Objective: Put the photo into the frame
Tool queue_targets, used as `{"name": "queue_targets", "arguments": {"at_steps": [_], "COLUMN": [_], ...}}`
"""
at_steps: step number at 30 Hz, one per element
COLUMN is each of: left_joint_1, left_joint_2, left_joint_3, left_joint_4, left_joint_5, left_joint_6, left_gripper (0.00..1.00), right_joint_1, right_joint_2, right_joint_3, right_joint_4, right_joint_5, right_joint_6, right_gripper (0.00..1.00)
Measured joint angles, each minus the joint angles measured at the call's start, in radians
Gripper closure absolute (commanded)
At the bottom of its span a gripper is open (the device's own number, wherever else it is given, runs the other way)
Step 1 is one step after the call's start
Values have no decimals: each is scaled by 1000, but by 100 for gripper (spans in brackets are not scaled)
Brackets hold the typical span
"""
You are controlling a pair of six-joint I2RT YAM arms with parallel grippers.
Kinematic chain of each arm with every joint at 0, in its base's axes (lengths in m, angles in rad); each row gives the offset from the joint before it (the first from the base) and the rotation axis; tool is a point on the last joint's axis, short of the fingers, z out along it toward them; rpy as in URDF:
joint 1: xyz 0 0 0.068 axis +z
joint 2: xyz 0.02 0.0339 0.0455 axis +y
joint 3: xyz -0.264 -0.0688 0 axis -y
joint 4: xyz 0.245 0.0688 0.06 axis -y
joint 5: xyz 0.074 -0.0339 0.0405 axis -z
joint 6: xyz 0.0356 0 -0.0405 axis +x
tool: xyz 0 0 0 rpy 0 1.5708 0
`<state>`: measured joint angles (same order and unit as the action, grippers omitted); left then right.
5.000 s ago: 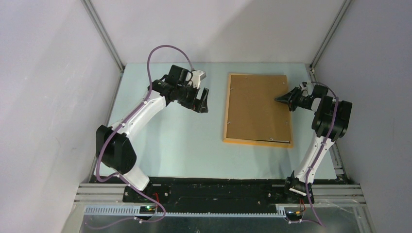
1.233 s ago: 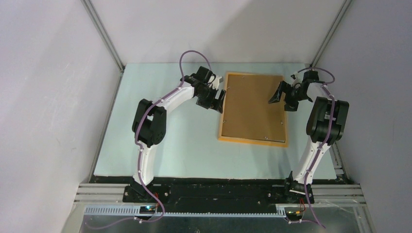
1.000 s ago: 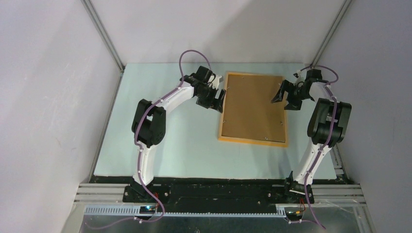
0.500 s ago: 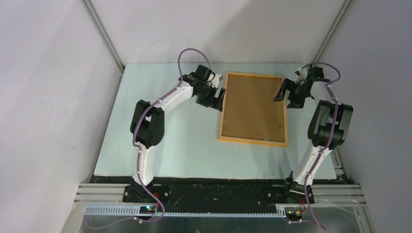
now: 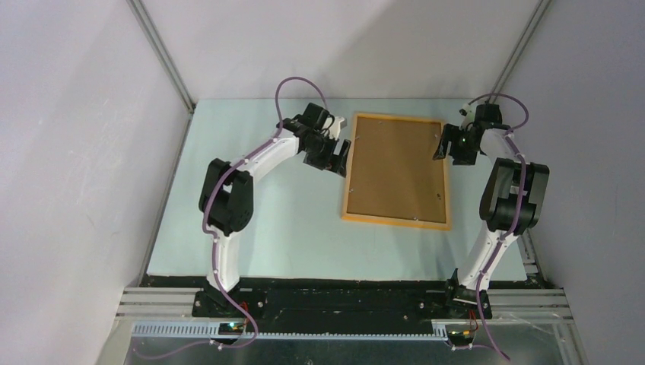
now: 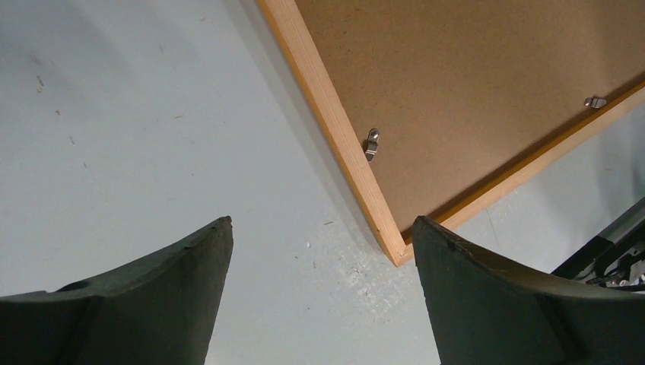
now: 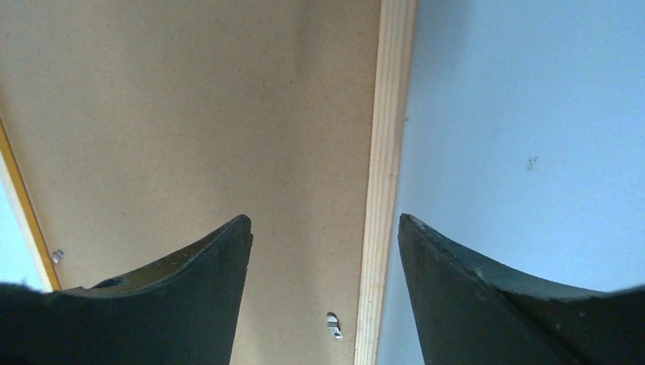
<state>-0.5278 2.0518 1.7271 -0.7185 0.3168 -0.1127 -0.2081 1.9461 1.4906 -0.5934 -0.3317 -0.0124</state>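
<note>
Face-down frame (image 5: 395, 221), backing board (image 5: 394, 167) in. Spread left tool (image 5: 335, 156) beside it; spread right tool (image 5: 443, 146) astride its right rail. Next, probably: pinch, lift.

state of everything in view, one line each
frame: flat on the table, back side up
board: seated in the frame
clip: lying on the board by the rail
left gripper: open, holding nothing, by the frame's left rail
right gripper: open, holding nothing, straddling the right rail
</note>
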Motion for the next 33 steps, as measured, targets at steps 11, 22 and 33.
{"name": "queue_targets", "arguments": {"at_steps": [11,22,33], "left_joint_1": [23,35,61], "left_joint_2": [-32,-46,-96], "left_joint_3": [-45,-67,-107], "left_joint_4": [3,1,3], "left_joint_5": [-1,0,-6], "left_joint_6": [8,8,10], "left_gripper": [8,8,5], "right_joint_1": [2,1,-6], "right_joint_2": [59,120,120], "right_joint_3": [1,4,9], "right_joint_4": [51,50,48], "right_joint_5": [63,72,69], "right_joint_6": [-15,-22,-30], "right_gripper": [43,68,100]}}
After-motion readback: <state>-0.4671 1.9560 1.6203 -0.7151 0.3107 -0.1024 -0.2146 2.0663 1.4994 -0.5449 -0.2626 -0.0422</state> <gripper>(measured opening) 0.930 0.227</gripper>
